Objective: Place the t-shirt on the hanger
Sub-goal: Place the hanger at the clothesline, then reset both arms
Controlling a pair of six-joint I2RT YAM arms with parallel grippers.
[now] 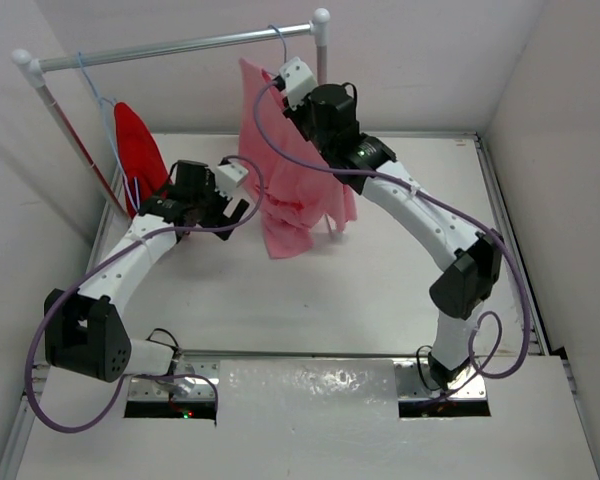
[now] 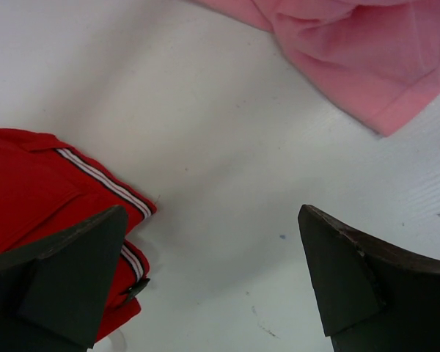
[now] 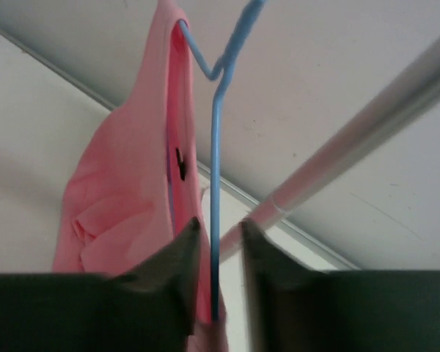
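The pink t-shirt (image 1: 290, 190) hangs on the light-blue wire hanger (image 1: 279, 45), whose hook reaches up to the rack's rail (image 1: 180, 47). My right gripper (image 1: 277, 92) is at the shirt's neck just below the hook. In the right wrist view its jaws (image 3: 220, 220) stand narrowly apart round the hanger's wire (image 3: 215, 147), with a gap between the wire and the right finger; the t-shirt (image 3: 125, 198) hangs to the left. My left gripper (image 1: 238, 205) is open and empty above the table, left of the shirt's hem (image 2: 367, 59); in its wrist view the gripper (image 2: 211, 213) holds nothing.
A red shirt (image 1: 140, 150) hangs on another blue hanger (image 1: 105, 110) at the rail's left end; its striped sleeve (image 2: 29, 183) is by my left finger. The rail (image 3: 367, 125) runs across the back. White walls close both sides.
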